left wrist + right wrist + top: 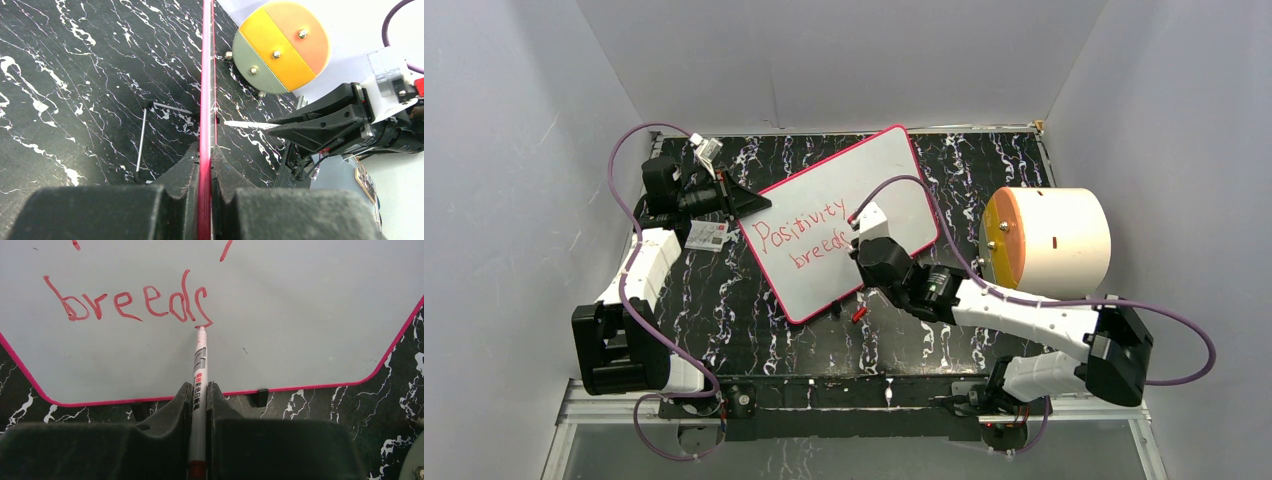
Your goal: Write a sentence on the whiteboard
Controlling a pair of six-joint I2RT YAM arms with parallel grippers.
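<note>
Gripping marker (pixel 200 360): right pincer (pixel 199 390) | left pincer (pixel 206 155) clamped on whiteboard (pixel 205 75) edge | tip on sentence (pixel 150 294)

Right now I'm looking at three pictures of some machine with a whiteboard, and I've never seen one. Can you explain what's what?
It's a robot with two arms bolted to a dark table. The wide picture looks down from above; the other two come from a camera on each wrist. The left tool is clamped on the pink edge of the whiteboard, probably steadying it. The right tool is shut on a marker, whose tip touches the end of "breeds", written under "Positivity". Also on the table: a small card, a small red piece, and a white drum with an orange face.
</note>
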